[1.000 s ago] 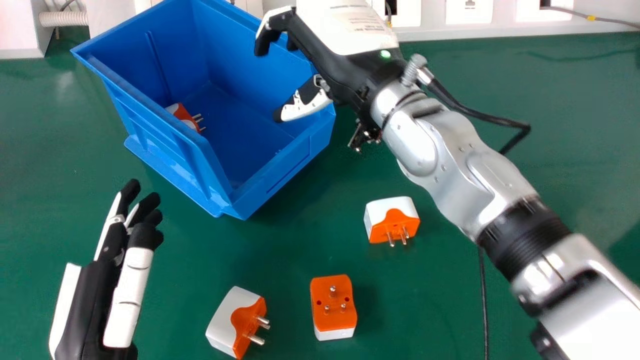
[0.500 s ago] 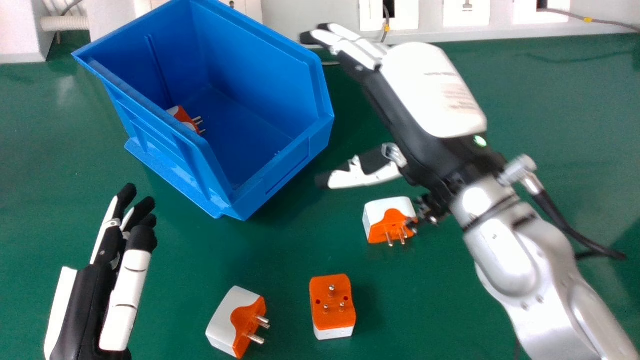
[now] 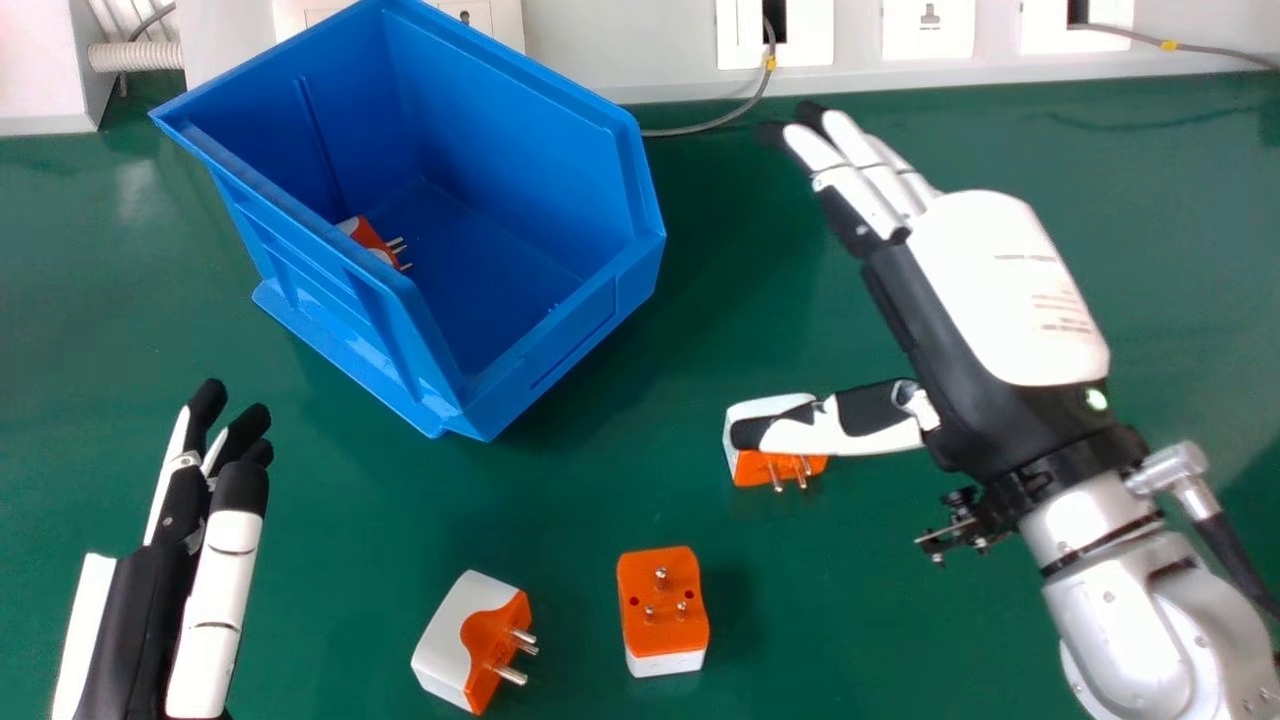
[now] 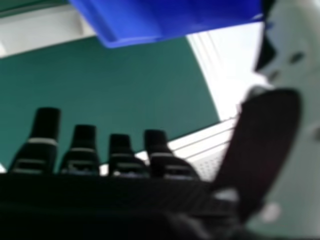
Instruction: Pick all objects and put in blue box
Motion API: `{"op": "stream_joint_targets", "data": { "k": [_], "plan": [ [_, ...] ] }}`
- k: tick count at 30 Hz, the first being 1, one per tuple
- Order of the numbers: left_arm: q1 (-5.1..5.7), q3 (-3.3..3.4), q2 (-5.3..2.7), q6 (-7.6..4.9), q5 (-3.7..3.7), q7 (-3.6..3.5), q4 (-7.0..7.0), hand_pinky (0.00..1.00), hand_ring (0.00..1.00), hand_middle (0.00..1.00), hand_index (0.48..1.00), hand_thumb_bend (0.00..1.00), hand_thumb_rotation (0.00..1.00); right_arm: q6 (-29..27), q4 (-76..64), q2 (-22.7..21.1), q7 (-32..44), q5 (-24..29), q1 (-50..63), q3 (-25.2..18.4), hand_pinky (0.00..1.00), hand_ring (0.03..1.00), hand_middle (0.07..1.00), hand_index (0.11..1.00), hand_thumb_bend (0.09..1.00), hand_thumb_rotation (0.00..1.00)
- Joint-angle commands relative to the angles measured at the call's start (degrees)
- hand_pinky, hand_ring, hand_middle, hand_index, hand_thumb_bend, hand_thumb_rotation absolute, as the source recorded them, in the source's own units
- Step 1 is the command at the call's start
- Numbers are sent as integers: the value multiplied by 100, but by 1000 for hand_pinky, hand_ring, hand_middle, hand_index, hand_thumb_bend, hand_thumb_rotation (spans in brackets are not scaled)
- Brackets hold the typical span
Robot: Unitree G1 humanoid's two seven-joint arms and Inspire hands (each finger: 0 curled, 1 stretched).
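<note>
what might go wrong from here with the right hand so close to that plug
The right hand has its thumb across the view of the far plug, so lowering it there might knock the plug aside. The nearer plug stands with its pins up, so fingers closing from above could catch on them.

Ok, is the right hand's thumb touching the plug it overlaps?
Cannot tell. In the head view the right hand's thumb crosses in front of the plug and hides part of it, but that overlap shows neither plain contact nor a gap.
</note>
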Motion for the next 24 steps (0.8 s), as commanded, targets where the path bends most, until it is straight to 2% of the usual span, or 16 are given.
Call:
{"op": "stream_joint_targets", "data": {
  "k": [1, 5, 10, 19, 24],
  "plan": [
    [109, 63, -28, -2, -25, 71, -241, 966, 946, 946, 974, 686, 922, 18, 91, -76, 2, -50, 29, -77, 821, 939, 968, 914, 741, 255],
    [182, 60, 1, 56, -9, 103, -336, 967, 947, 946, 975, 695, 919, 75, 322, -141, 125, -68, -42, -46, 821, 940, 967, 912, 746, 268],
    [236, 78, 32, 86, -29, 84, -402, 964, 946, 946, 975, 702, 916, 100, 790, -195, 234, -63, -287, 22, 820, 934, 962, 905, 749, 265],
    [202, 118, 60, 87, -23, 72, -411, 960, 946, 946, 975, 691, 917, -114, 2029, -407, 449, 22, -944, 245, 817, 915, 948, 889, 769, 254],
    [197, 124, 38, 74, -17, 79, -417, 960, 947, 948, 975, 689, 917, -340, 2693, -519, 566, 63, -1329, 416, 801, 903, 942, 883, 781, 256]
  ]
}}
